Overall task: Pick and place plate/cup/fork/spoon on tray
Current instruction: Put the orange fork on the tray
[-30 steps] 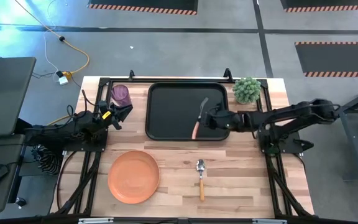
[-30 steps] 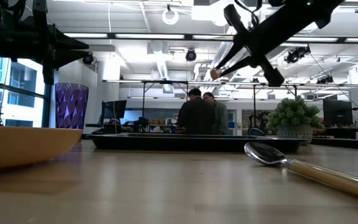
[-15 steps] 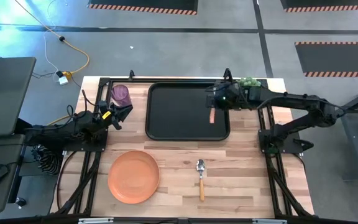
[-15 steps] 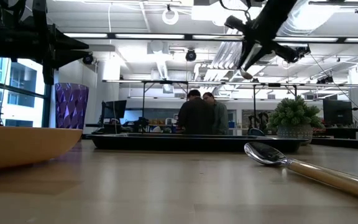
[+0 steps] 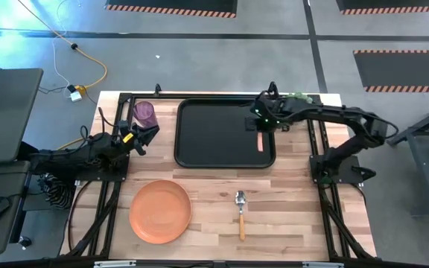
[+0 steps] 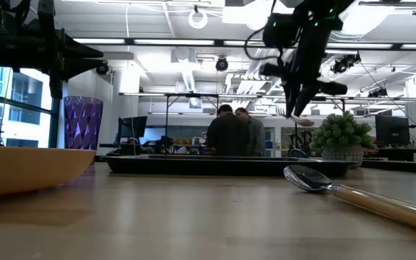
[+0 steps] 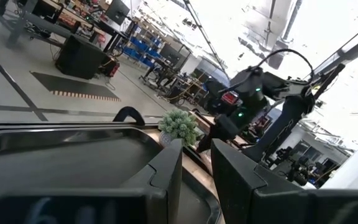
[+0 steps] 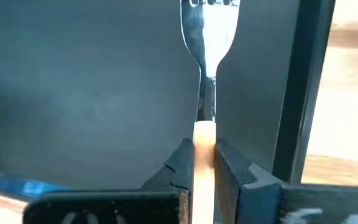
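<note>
Upper right of the high view, the right gripper pinches the fork by its orange handle above the tray, apparently poised to set it down inside.

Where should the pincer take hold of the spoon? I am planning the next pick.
Grip the spoon at mid-handle, coming straight down from above. It lies flat on the bare table, handle pointing toward the front edge, bowl toward the tray. The slim straight handle suits the pincer closing across it; the rounded bowl looks more likely to slip.
</note>
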### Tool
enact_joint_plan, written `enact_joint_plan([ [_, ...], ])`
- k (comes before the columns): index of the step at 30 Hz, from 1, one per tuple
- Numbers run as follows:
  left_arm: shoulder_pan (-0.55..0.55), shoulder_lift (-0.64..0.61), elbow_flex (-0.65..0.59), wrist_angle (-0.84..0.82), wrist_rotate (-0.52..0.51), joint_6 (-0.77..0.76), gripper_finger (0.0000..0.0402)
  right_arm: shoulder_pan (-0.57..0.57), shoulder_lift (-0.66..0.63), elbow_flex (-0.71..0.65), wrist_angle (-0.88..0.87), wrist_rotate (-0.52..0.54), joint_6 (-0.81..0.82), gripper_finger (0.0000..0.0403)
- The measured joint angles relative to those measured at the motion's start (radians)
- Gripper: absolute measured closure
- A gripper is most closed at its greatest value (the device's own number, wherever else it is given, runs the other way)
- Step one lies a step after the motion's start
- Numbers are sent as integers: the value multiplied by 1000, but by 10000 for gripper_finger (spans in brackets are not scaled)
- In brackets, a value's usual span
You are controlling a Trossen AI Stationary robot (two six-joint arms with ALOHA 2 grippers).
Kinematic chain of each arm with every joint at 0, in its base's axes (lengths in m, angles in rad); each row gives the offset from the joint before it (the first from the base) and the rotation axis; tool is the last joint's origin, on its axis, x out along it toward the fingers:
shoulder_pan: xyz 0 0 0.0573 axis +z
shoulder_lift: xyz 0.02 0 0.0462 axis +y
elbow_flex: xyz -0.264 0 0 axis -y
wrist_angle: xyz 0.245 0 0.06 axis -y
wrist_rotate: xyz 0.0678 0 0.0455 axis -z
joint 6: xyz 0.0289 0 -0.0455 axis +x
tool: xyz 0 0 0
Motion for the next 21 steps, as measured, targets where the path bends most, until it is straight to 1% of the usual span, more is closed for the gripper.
enact_joint_plan([
  [10,0,0,0,-4,0,0,326,-9,153,0,0,-31,-18,386],
  [21,0,0,0,-4,0,0,326,-14,240,0,6,-12,8,386],
])
